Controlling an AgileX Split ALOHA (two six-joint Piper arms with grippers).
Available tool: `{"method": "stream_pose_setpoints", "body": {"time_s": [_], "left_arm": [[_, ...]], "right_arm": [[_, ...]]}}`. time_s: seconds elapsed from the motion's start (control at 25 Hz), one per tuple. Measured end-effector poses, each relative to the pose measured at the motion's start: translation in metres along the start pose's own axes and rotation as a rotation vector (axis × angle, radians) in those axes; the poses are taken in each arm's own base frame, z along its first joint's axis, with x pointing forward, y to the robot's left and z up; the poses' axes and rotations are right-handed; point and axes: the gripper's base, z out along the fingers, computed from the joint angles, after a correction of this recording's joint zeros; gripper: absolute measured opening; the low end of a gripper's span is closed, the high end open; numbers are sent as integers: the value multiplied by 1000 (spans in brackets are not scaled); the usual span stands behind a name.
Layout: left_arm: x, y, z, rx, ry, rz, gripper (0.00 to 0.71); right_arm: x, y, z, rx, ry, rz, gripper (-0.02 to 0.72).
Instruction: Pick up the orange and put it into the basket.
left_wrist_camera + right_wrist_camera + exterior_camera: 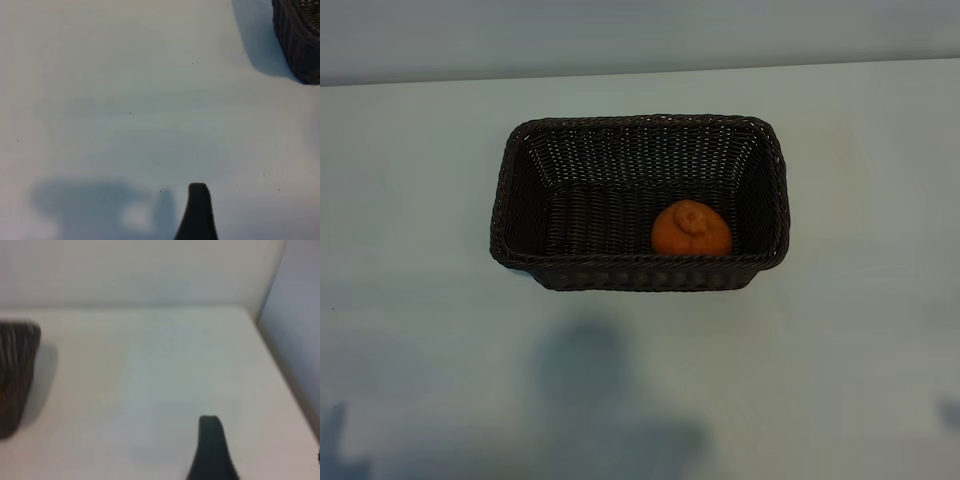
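Observation:
The orange (pixel 691 229) lies inside the dark brown wicker basket (pixel 775 180), on its floor in the near right corner, stem end up. Nothing touches it. Neither gripper shows in the exterior view. In the left wrist view only one dark finger (pixel 198 212) of my left gripper shows, over bare table, with a corner of the basket (pixel 299 42) well away from it. The right wrist view likewise shows a single dark finger (pixel 211 450) above bare table and one end of the basket (pixel 17 372) far off. Nothing is between the fingers of either gripper.
The pale table (pixel 420 350) surrounds the basket on all sides. Its far edge meets a wall (pixel 640 35). In the right wrist view the table's side edge (pixel 282 372) runs close by, with a wall panel (pixel 300 300) beyond it.

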Motion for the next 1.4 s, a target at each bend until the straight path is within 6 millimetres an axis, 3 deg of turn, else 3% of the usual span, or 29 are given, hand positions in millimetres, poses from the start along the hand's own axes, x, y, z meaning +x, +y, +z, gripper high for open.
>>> {"method": "stream_pose_setpoints", "body": {"time_s": [0.2, 1.4], "left_arm": [[0, 0, 0, 0, 0, 0, 592], [0, 0, 0, 0, 0, 0, 592]], "right_arm": [[17, 2, 16, -17, 86, 8, 454], [26, 3, 16, -40, 171, -26, 443]]}}
